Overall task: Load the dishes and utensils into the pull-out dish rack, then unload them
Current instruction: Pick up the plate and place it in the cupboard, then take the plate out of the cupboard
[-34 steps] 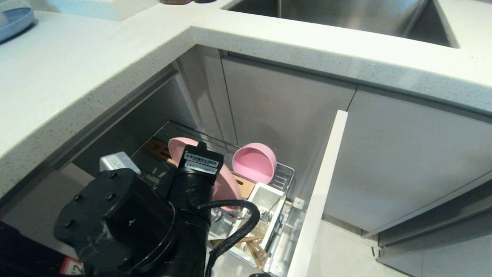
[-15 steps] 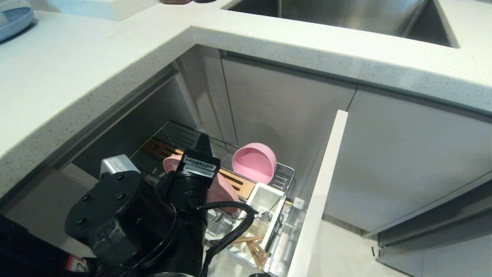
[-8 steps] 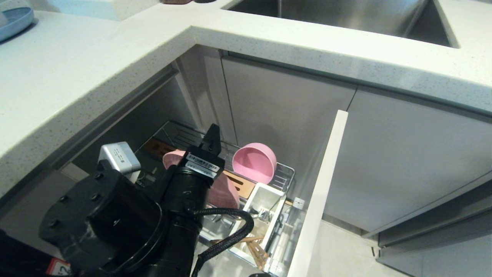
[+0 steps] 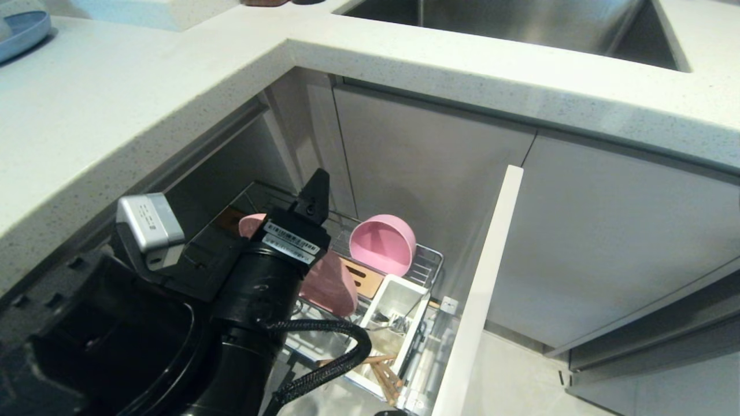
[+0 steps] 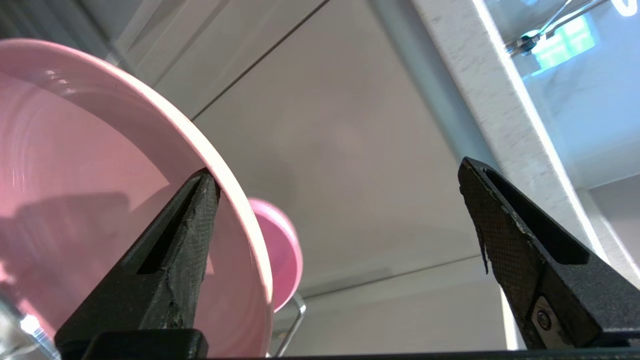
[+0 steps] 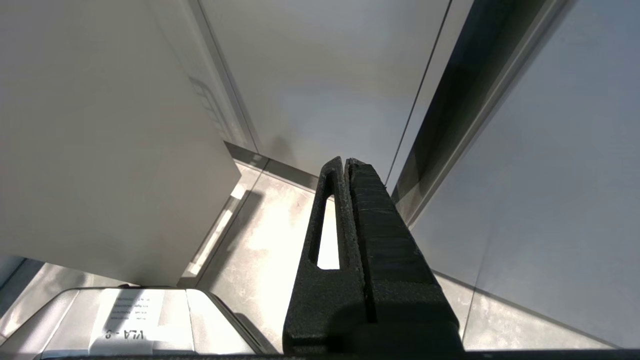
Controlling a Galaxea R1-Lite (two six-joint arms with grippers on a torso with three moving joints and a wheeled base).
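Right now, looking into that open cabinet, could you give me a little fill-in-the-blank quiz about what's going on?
1. The plate standing in the dish rack is coloured ____.
2. The left gripper has its fingers spread ____, with the plate's rim beside one finger.
3. The pink bowl lies tipped on its ____ at the rack's far end.
4. The right gripper is ____, hanging over the floor.

Missing words: pink; open; side; shut
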